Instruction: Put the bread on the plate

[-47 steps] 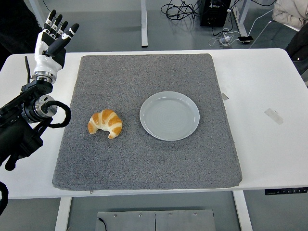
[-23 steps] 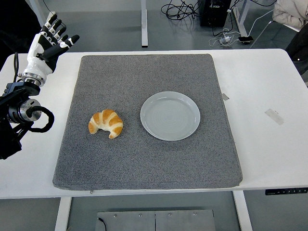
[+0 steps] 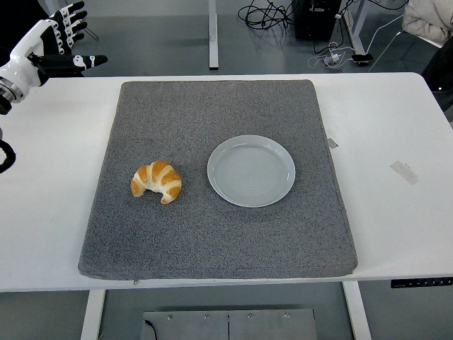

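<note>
We see the croissant (image 3: 156, 182) lying on the grey mat (image 3: 212, 241) left of centre, just beside the empty pale plate (image 3: 251, 170) but not touching it. Our left hand (image 3: 53, 46) hangs at the upper left of the frame, off the white surface (image 3: 396, 212), fingers spread, holding nothing.

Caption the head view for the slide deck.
Croissant lies on grey mat beside empty plate; left hand open at far-left corner.
</note>
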